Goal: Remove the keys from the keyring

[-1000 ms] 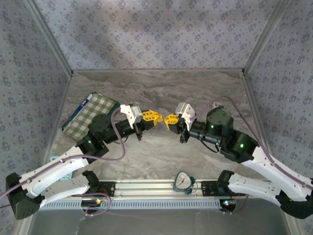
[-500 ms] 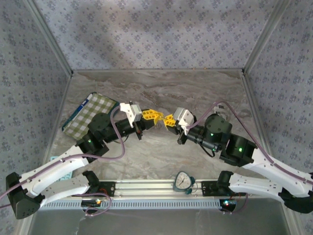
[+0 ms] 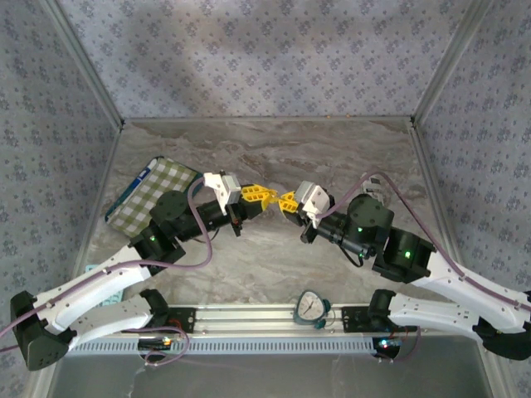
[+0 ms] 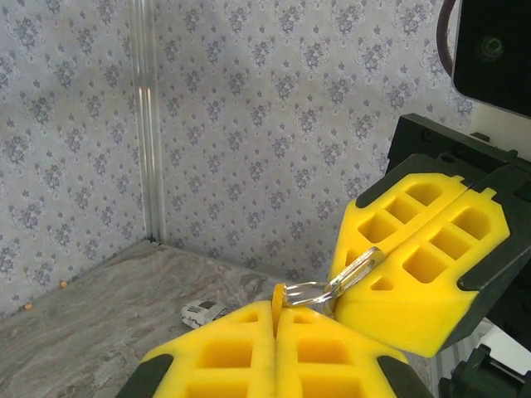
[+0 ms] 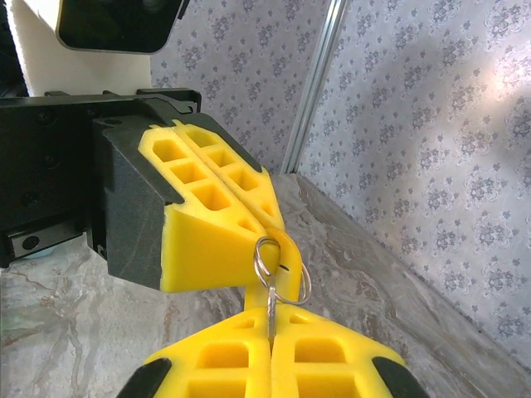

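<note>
The key has a thin yellow-orange head, and my left gripper is shut on it. A silver keyring passes through that head. In the right wrist view the keyring loops around the yellow key head, and my right gripper is shut on a flat silver piece of the ring. From above, the left gripper and the right gripper meet tip to tip above the middle of the table. The key's stem is hidden between the left fingers.
A green checked pouch lies at the table's left, under the left arm. A small dial timer sits on the front rail. A small white object lies on the marble table. Patterned walls close the back and sides.
Over the last second my right gripper turned a little, staying tip to tip with the left one. In the last half second both grippers barely moved.
</note>
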Motion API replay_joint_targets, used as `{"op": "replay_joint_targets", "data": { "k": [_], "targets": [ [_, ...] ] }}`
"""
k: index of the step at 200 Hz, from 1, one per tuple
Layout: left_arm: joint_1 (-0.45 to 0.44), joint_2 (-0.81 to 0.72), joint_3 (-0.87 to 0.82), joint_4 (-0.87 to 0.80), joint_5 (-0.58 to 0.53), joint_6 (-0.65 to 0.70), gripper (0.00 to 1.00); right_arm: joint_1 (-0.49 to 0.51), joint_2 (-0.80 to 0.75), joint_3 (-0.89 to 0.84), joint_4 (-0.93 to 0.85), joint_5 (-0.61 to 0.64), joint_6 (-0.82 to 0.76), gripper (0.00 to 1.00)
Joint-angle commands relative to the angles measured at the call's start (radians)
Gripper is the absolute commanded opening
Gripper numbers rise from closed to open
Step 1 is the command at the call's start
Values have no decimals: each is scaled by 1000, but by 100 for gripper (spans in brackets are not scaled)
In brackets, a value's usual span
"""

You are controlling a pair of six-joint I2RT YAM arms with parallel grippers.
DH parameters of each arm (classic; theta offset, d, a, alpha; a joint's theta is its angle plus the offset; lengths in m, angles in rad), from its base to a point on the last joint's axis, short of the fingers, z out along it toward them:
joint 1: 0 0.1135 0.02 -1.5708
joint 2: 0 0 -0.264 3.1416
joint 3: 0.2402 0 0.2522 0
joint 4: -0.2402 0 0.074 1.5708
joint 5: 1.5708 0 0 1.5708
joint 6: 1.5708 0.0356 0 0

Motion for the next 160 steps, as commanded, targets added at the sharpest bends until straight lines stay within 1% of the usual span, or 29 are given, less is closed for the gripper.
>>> {"op": "replay_joint_targets", "data": {
  "k": [1,14,26,48,88,133,160],
  "targets": [
    [10,10,-13,12,-28,-43,0,21,-23,16,32,-8,-2,0],
    [10,11,-25,37,-17,-79,0,32,-21,9,50,-12,-24,0],
    [11,12,-39,83,-7,-119,0,54,-11,4,49,24,-55,0],
    [14,15,-30,92,7,-169,0,83,-5,-16,58,57,-107,0],
    [72,7,-45,183,61,-312,0,153,0,-46,78,176,-205,0],
    [79,21,-19,166,85,-354,0,235,34,-37,120,323,-329,0],
    [79,26,-10,162,92,-365,0,274,63,-39,135,379,-395,0]
  ]
}}
